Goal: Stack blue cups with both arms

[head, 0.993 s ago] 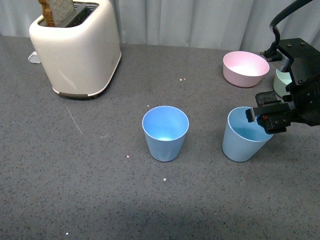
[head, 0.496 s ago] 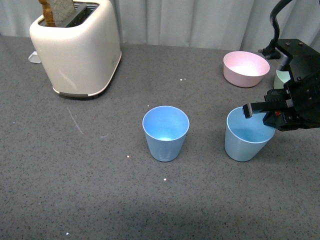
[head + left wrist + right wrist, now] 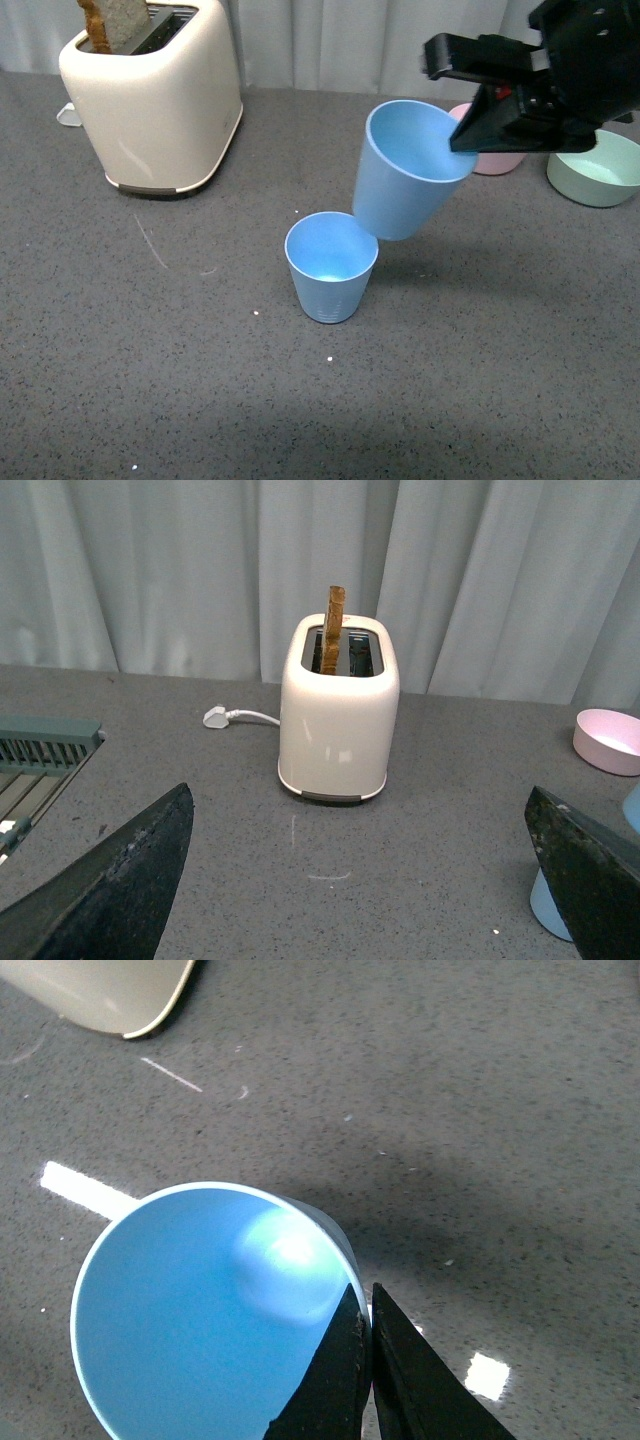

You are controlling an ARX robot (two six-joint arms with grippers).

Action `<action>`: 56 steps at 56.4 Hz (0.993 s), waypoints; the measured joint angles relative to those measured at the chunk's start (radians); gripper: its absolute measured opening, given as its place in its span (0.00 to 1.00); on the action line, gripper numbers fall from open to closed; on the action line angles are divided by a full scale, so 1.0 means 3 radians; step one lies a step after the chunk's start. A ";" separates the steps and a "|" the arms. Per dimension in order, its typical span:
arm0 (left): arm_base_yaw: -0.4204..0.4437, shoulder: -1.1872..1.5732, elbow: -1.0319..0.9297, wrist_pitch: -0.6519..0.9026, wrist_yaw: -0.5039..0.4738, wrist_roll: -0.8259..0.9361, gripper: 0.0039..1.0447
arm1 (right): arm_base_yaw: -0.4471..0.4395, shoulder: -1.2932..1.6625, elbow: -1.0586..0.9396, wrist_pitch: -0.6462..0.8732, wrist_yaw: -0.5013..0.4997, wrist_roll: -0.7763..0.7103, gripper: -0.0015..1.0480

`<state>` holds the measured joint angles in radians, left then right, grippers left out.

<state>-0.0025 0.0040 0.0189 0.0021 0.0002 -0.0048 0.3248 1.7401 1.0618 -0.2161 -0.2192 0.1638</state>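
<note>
One light blue cup (image 3: 331, 266) stands upright on the grey table near the middle. My right gripper (image 3: 478, 118) is shut on the rim of the second blue cup (image 3: 405, 185) and holds it tilted in the air, just above and to the right of the standing cup. In the right wrist view the held cup (image 3: 190, 1310) fills the lower part, with the gripper (image 3: 364, 1305) pinching its rim. My left gripper (image 3: 365, 880) is open and empty, its fingers (image 3: 110, 890) wide apart; the standing cup's edge (image 3: 548, 910) shows beside one finger.
A cream toaster (image 3: 150, 95) with bread in it stands at the back left. A pink bowl (image 3: 497, 160) and a green bowl (image 3: 598, 172) sit at the back right, behind my right arm. A curtain hangs along the back.
My right gripper has lifted the blue cup off the table at the right and carried it up and left, to just above the standing cup.
</note>
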 joint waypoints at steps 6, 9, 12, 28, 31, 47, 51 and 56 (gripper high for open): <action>0.0000 0.0000 0.0000 0.0000 0.0000 0.0000 0.94 | 0.0192 0.0029 0.0048 -0.0003 0.0019 0.0047 0.01; 0.0000 0.0000 0.0000 0.0000 0.0000 0.0000 0.94 | 0.0252 0.0053 0.0071 -0.0001 0.0036 0.0067 0.01; 0.0000 0.0000 0.0000 0.0000 0.0000 0.0000 0.94 | 0.0287 0.0080 0.0076 -0.0001 0.0069 0.0074 0.01; 0.0000 0.0000 0.0000 0.0000 0.0000 0.0000 0.94 | 0.0345 0.0137 0.0076 0.0053 0.0107 0.0053 0.06; 0.0000 0.0000 0.0000 0.0000 0.0000 0.0000 0.94 | 0.0345 0.0139 0.0076 0.0053 0.0099 0.0053 0.17; 0.0000 0.0000 0.0000 0.0000 0.0000 0.0000 0.94 | 0.0320 0.0085 0.0023 0.0294 0.0286 0.0052 0.57; 0.0000 0.0000 0.0000 0.0000 0.0000 0.0000 0.94 | 0.0303 0.0023 -0.0047 0.0421 0.0406 -0.0006 0.67; 0.0000 0.0000 -0.0001 0.0000 0.0000 0.0000 0.94 | 0.0291 -0.0033 -0.0071 0.0454 0.0444 -0.0043 0.79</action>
<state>-0.0025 0.0040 0.0185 0.0021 0.0002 -0.0048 0.4122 1.7302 1.0405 -0.0799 -0.0860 0.1509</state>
